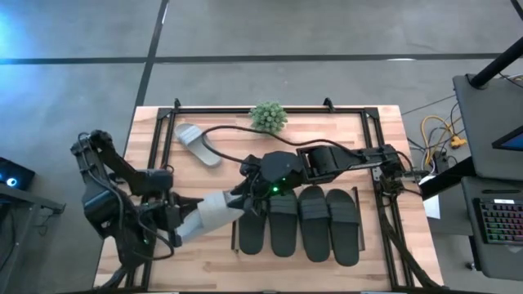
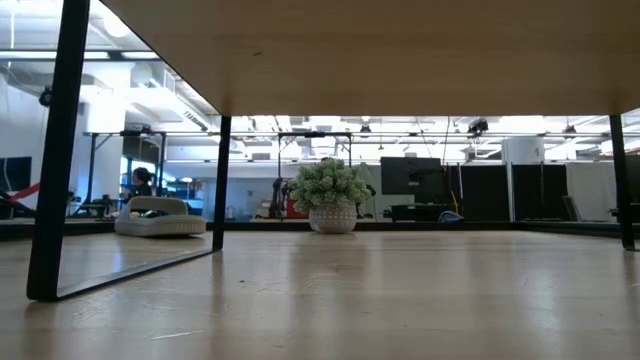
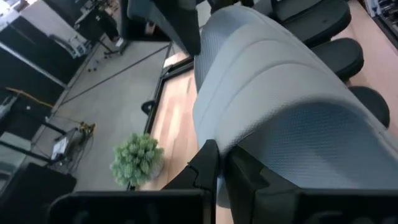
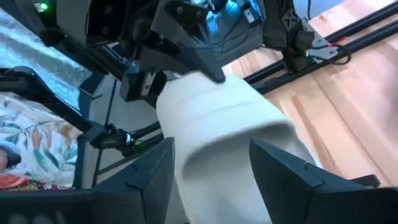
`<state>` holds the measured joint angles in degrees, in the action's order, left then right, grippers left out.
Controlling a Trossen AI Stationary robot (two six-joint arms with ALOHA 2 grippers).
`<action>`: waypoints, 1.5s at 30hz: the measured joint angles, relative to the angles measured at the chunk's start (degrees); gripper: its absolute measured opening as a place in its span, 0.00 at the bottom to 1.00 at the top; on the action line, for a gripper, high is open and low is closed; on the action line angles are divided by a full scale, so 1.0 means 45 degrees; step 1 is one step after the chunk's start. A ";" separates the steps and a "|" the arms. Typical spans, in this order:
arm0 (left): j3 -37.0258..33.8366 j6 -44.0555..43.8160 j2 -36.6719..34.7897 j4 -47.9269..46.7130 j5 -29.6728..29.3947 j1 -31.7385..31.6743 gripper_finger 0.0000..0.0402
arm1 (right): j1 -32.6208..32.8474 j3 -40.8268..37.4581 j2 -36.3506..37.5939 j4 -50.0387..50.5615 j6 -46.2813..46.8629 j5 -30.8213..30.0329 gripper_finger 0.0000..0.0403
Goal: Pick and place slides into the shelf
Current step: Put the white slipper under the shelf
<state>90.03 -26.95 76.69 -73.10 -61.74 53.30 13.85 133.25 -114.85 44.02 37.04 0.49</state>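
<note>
**Grey slide between two claws, beside the black ones**

The light grey slide (image 1: 219,210) lies lengthwise between the arms, toe end pinched tight in the left claw (image 1: 181,219), heel end between the spread fingers of the right claw (image 1: 245,196), which grip nothing. Just beside it, four black slides (image 1: 301,222) lie side by side on the shelf (image 1: 359,214). The other grey slide (image 1: 196,144) lies well apart on the surface (image 1: 147,175), near a small potted plant (image 1: 268,117).
</note>
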 joint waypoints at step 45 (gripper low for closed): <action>-0.0097 0.2103 -0.1723 0.4274 0.4503 -0.1227 0.00 | 0.0438 0.0233 0.0389 0.2340 -0.7392 -0.2161 0.50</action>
<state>89.60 -17.49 68.93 -53.87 -41.48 47.78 15.82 134.30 -113.10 54.55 3.77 -9.23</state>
